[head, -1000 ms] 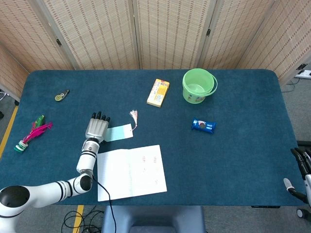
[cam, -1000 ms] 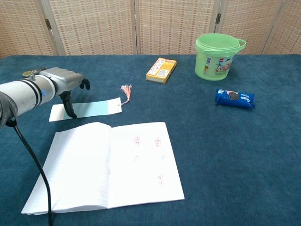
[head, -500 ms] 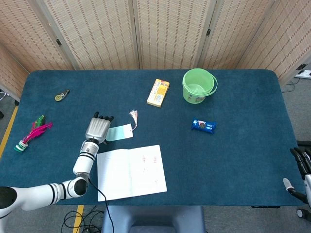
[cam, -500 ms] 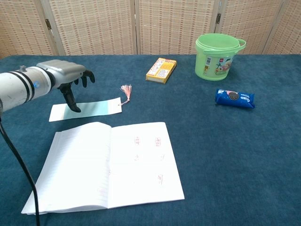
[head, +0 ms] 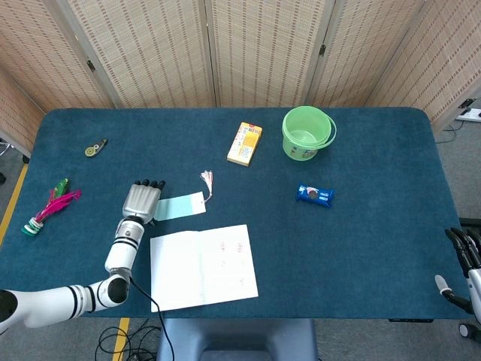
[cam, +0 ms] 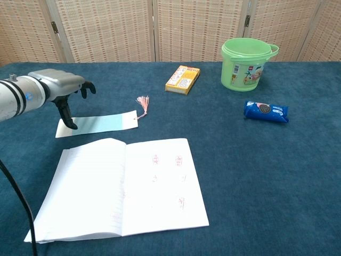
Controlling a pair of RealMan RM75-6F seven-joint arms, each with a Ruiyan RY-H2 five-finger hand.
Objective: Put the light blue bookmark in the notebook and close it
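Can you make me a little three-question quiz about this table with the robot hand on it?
1. True or false: the white paper notebook lies open.
2. What does the left hand hover over? A) blue snack packet B) light blue paper bookmark C) green plastic bucket
3. What colour is the bookmark's tassel?

Key: 1 true. 2 B: one of its fingers hovers just above the bookmark's left end. 3 pink.

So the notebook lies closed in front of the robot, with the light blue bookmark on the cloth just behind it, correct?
Not quite. The notebook lies open, its white pages facing up, as the chest view shows. The rest holds: the light blue bookmark lies flat on the cloth just behind it, outside the pages.
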